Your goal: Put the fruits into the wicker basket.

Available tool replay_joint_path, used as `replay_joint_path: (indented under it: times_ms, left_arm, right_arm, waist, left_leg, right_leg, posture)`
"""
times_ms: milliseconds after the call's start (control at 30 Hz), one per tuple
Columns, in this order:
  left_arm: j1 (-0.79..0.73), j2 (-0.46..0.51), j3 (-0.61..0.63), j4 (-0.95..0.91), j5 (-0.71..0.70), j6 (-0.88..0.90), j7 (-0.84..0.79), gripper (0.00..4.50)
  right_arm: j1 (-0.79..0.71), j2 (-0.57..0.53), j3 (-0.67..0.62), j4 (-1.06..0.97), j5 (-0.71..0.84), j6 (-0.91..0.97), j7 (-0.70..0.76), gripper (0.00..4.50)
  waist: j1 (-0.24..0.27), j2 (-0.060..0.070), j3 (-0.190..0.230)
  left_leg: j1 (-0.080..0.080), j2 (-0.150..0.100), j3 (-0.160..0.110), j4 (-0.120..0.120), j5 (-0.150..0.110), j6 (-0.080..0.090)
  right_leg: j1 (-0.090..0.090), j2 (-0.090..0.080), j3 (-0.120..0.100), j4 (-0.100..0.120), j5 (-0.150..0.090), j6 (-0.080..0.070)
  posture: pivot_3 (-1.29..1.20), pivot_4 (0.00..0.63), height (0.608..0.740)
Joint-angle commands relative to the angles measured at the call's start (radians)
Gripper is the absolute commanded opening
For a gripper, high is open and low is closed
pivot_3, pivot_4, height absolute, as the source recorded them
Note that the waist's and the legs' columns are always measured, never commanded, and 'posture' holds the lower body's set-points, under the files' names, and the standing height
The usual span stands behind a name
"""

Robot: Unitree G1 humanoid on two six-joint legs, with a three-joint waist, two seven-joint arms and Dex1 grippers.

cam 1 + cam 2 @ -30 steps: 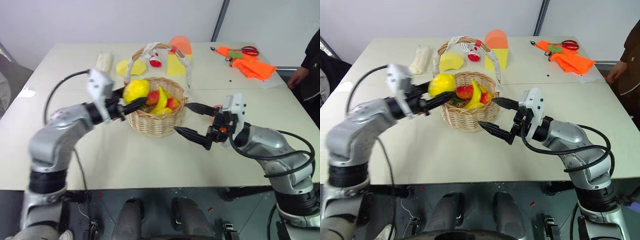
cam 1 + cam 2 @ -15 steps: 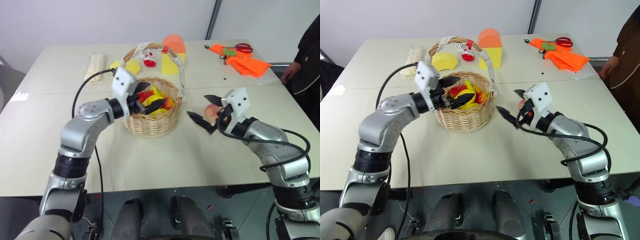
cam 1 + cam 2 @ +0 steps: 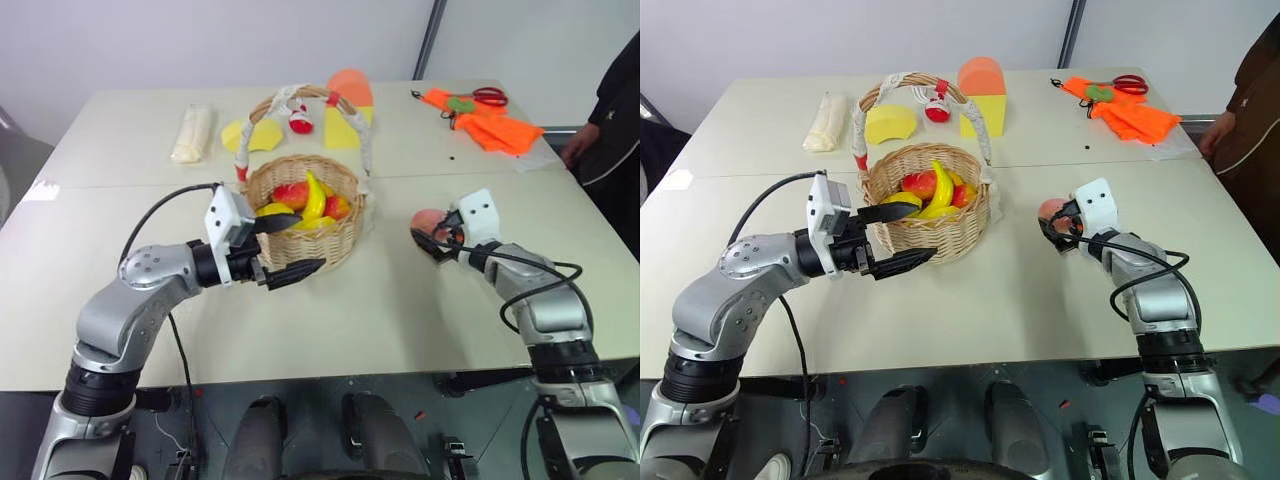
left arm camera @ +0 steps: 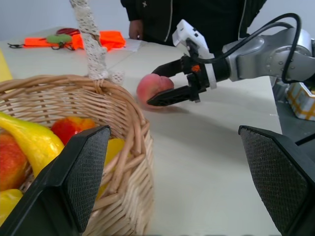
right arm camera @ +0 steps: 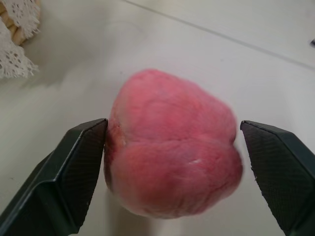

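The right gripper [image 3: 1058, 232] sat spread around the pink-orange toy peach [image 5: 170, 147], not squeezing it. The left gripper [image 3: 902, 237] was wide open and empty beside the round tan wicker basket [image 3: 940, 235].

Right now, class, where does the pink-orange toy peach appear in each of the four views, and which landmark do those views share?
Left eye view: pink-orange toy peach on the table, right of the round tan wicker basket.
Right eye view: peach, again right of the basket.
Left wrist view: peach beyond the basket rim, between the right pincer fingers.
Right wrist view: peach centre, between the fingers.
Shared landmark: the basket.
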Motion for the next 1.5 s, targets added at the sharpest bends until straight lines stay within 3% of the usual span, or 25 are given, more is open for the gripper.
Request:
replay_joint_path:
  times_ms: [33, 233, 333, 433, 567, 700, 767, 833, 900, 1033, 1200, 1300, 1500]
  left_arm:
    - [0.011, -0.006, 0.006, -0.039, 0.003, -0.041, 0.008, 4.5]
    - [0.085, -0.042, 0.051, 0.005, 0.061, -0.181, 0.044, 4.5]
    - [0.149, -0.052, 0.107, 0.037, 0.064, -0.255, 0.047, 4.5]
    - [0.2, -0.055, 0.164, 0.091, 0.076, -0.323, 0.051, 4.5]
    - [0.222, -0.054, 0.206, 0.117, 0.065, -0.348, 0.058, 4.5]
    - [0.239, -0.059, 0.223, 0.106, 0.047, -0.351, 0.066, 4.5]
    - [0.253, -0.061, 0.226, 0.091, 0.041, -0.349, 0.068, 4.5]
    - [0.263, -0.062, 0.225, 0.08, 0.039, -0.348, 0.072, 4.5]
    - [0.27, -0.062, 0.225, 0.069, 0.033, -0.347, 0.075, 4.5]
    - [0.277, -0.06, 0.225, 0.051, 0.025, -0.344, 0.083, 4.5]
    - [0.276, -0.059, 0.217, 0.027, 0.007, -0.332, 0.084, 4.5]
    - [0.258, -0.053, 0.214, 0.018, -0.024, -0.305, 0.079, 4.5]
    - [0.204, -0.014, 0.207, -0.001, -0.059, -0.248, 0.071, 4.5]
  right_arm:
    - [-0.022, 0.005, -0.038, -0.025, 0.005, -0.007, 0.001, 2.87]
    - [0.048, -0.061, -0.046, -0.23, 0.042, -0.118, 0.154, 2.75]
    - [0.084, -0.081, -0.071, -0.407, 0.181, -0.109, 0.29, 2.75]
    - [0.045, -0.062, -0.038, -0.567, 0.318, -0.003, 0.323, 2.75]
    - [-0.103, 0.059, 0.128, -0.563, 0.228, 0.095, 0.188, 2.75]
    - [-0.231, 0.236, 0.192, -0.41, 0.128, 0.198, -0.024, 2.75]
    - [-0.274, 0.298, 0.217, -0.338, 0.09, 0.197, -0.064, 2.75]
    - [-0.286, 0.324, 0.229, -0.32, 0.076, 0.182, -0.065, 3.76]
    - [-0.287, 0.327, 0.242, -0.327, 0.06, 0.157, -0.053, 4.48]
    - [-0.246, 0.287, 0.238, -0.416, 0.066, 0.09, 0.018, 4.48]
    - [-0.099, 0.148, 0.107, -0.59, 0.228, 0.077, 0.195, 4.48]
    - [-0.063, 0.113, 0.015, -0.574, 0.262, 0.13, 0.159, 4.48]
    - [-0.136, 0.172, 0.022, -0.386, 0.147, 0.151, -0.009, 4.48]
  waist:
    - [0.0, 0.0, 0.0]
    - [0.002, 0.001, 0.0]
    - [-0.003, 0.001, 0.0]
    - [-0.004, 0.001, 0.001]
    - [-0.003, 0.001, 0.0]
    - [0.003, 0.001, 0.0]
    - [0.004, 0.001, 0.0]
    - [0.006, 0.001, 0.0]
    - [0.005, 0.001, 0.0]
    - [0.003, 0.001, 0.0]
    - [0.003, 0.001, 0.0]
    - [-0.001, 0.001, 0.0]
    - [-0.005, 0.001, 0.0]
  left_leg:
    - [0.0, 0.0, 0.0, 0.0, 0.0, 0.0]
    - [0.0, 0.0, 0.0, 0.0, 0.0, 0.0]
    - [0.0, 0.0, 0.0, -0.001, 0.0, 0.0]
    - [0.001, 0.001, 0.0, -0.001, 0.0, 0.0]
    - [0.002, 0.002, 0.0, -0.001, 0.0, 0.0]
    - [0.001, 0.001, 0.0, 0.0, 0.0, 0.0]
    - [0.0, 0.001, 0.0, 0.0, 0.0, 0.0]
    - [-0.001, 0.001, 0.0, 0.0, 0.0, 0.0]
    - [-0.002, 0.001, 0.0, -0.001, 0.0, 0.0]
    - [-0.002, 0.001, 0.0, -0.002, 0.0, 0.0]
    - [-0.002, 0.001, -0.001, -0.002, 0.0, 0.0]
    - [-0.001, 0.001, -0.001, -0.001, 0.0, 0.0]
    - [0.0, 0.002, -0.001, -0.002, 0.0, 0.0]
  right_leg:
    - [0.0, 0.0, 0.0, 0.0, 0.0, 0.0]
    - [0.0, 0.0, 0.0, 0.0, 0.0, 0.0]
    - [0.0, 0.0, 0.0, 0.0, 0.0, 0.001]
    - [0.0, 0.001, 0.0, 0.0, 0.0, 0.0]
    - [0.0, 0.002, 0.0, 0.0, -0.001, -0.004]
    - [0.0, 0.0, -0.001, 0.0, -0.001, -0.005]
    - [-0.001, 0.0, 0.0, 0.0, -0.001, -0.005]
    - [-0.002, -0.001, -0.001, -0.001, -0.001, -0.005]
    - [-0.002, -0.001, -0.001, -0.001, -0.001, -0.004]
    - [-0.002, -0.001, -0.001, -0.001, -0.001, -0.004]
    - [-0.001, -0.001, -0.002, -0.001, -0.002, -0.003]
    - [-0.001, -0.001, -0.001, -0.002, -0.002, -0.003]
    - [-0.002, 0.001, -0.001, 0.0, -0.001, -0.006]
  posture:
    - [0.0, 0.15, 0.74]
    - [0.0, 0.15, 0.74]
    - [0.0, 0.15, 0.74]
    - [0.0, 0.15, 0.74]
    - [0.0, 0.15, 0.74]
    - [0.0, 0.15, 0.74]
    - [0.0, 0.15, 0.74]
    - [0.0, 0.15, 0.74]
    - [0.0, 0.15, 0.74]
    - [0.0, 0.15, 0.74]
    - [0.0, 0.15, 0.74]
    - [0.0, 0.15, 0.74]
    - [0.0, 0.15, 0.74]
